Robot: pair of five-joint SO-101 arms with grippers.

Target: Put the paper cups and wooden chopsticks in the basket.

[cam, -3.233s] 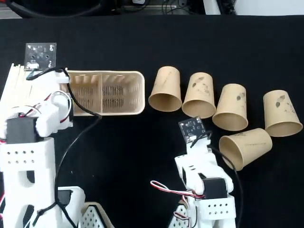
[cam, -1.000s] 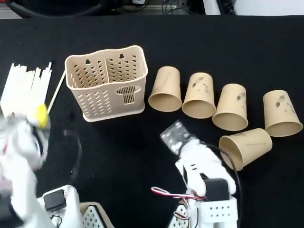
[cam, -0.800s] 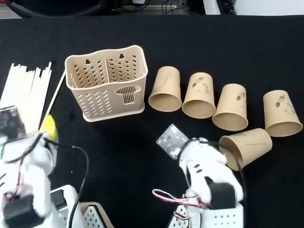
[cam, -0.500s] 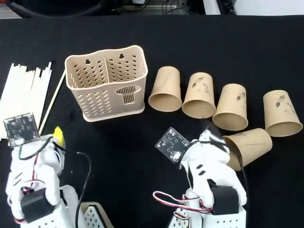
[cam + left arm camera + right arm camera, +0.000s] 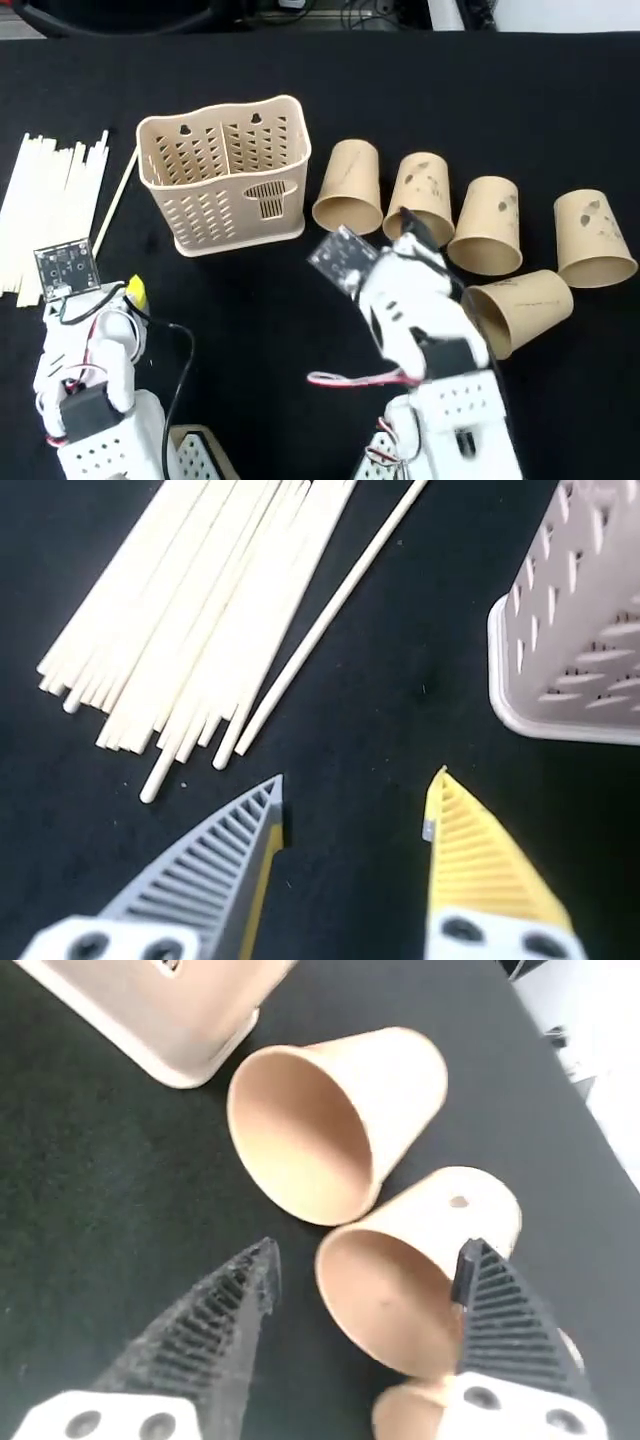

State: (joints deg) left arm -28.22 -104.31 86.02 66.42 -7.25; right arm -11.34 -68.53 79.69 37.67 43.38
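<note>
paper cups [image 5: 349, 188] and wooden chopsticks [image 5: 55, 205] all lay outside the basket [image 5: 225, 175]; left pincer [image 5: 359, 778] was part open and right pincer [image 5: 367, 1255] open, both empty.

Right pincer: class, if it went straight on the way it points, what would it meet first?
Probably the second cup from the basket, whose mouth faces the open right pincer; depth is uncertain.
</note>
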